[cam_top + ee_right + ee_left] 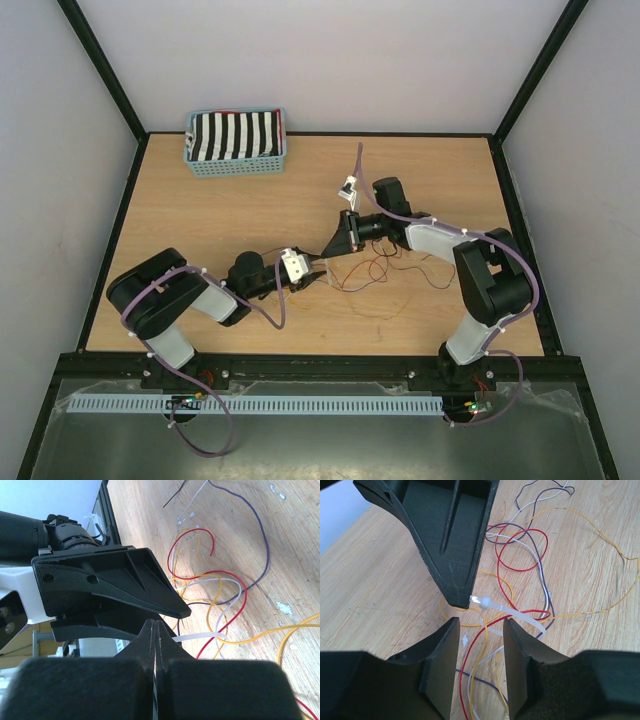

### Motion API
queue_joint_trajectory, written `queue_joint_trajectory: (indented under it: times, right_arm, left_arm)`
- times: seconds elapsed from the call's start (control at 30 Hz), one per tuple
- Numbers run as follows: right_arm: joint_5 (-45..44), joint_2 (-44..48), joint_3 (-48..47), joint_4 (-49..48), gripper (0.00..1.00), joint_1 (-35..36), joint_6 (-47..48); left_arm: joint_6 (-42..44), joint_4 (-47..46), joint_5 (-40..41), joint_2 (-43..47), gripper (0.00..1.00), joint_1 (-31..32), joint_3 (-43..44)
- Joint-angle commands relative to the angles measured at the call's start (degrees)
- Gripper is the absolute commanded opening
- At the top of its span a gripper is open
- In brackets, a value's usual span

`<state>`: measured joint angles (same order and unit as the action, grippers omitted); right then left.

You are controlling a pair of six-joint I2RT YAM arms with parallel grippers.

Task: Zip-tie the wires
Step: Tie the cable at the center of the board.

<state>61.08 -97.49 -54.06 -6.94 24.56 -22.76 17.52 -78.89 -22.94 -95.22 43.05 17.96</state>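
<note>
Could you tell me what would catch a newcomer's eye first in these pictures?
Centrally, the right gripper pinches a white zip tie, nose to nose with the open left gripper. Beneath them sprawl loose wires in red, yellow, white and purple. A blue basket with striped cloth sits at back left.

Left arm folded low, left gripper (481, 622) jaws parted at the near-left edge of the wires (372, 268), right arm stretched across them, right gripper (155, 627) pinched shut, tips nearly meeting.

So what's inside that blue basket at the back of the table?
A black-and-white striped cloth fills the blue basket. Anything underneath the cloth is covered, so it cannot be seen.
</note>
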Motion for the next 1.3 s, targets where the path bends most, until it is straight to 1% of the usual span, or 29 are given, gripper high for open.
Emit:
queue_joint_trajectory:
  times: [0.0,0.2,0.37,0.67,0.73,0.83,1.03,1.07,1.27]
  right_arm:
    - [3.1,1.9,1.4,-3.6,0.0,-0.1,-1.9]
    - [3.7,2.5,2.5,-4.7,0.0,-0.1,-2.7]
    - [3.7,2.8,3.2,-6.4,0.0,-0.1,-4.2]
    - [3.1,3.2,3.4,-8.2,0.0,-0.1,-5.8]
    - [2.9,3.1,3.4,-8.3,0.0,-0.1,-5.9]
    - [2.3,3.0,3.5,-8.4,0.0,-0.1,-5.8]
    - [0.6,3.0,3.2,-8.2,0.0,-0.2,-5.2]
    - [0.1,2.9,3.0,-8.1,0.0,-0.3,-5.1]
    - [-3.1,2.3,0.5,-6.6,0.0,-0.4,-4.1]
  left_arm:
    - [-0.8,-1.6,-1.0,0.1,0.42,-0.3,1.1]
    - [-1.2,-1.6,-1.1,-0.3,0.44,-0.3,1.8]
    - [-3.3,-1.8,-2.0,-0.8,0.45,-0.3,3.0]
    - [-6.3,-2.4,-4.9,-2.6,0.4,-0.2,4.8]
    - [-6.9,-2.6,-5.4,-2.8,0.37,-0.2,4.9]
    - [-7.3,-2.9,-5.6,-3.0,0.28,-0.2,4.8]
    - [-7.3,-3.2,-5.8,-2.4,0.01,-0.2,4.3]
    - [-7.4,-3.2,-5.9,-2.3,0.0,-0.2,4.1]
    - [-7.3,-3.5,-5.7,-2.0,0.0,-0.2,3.5]
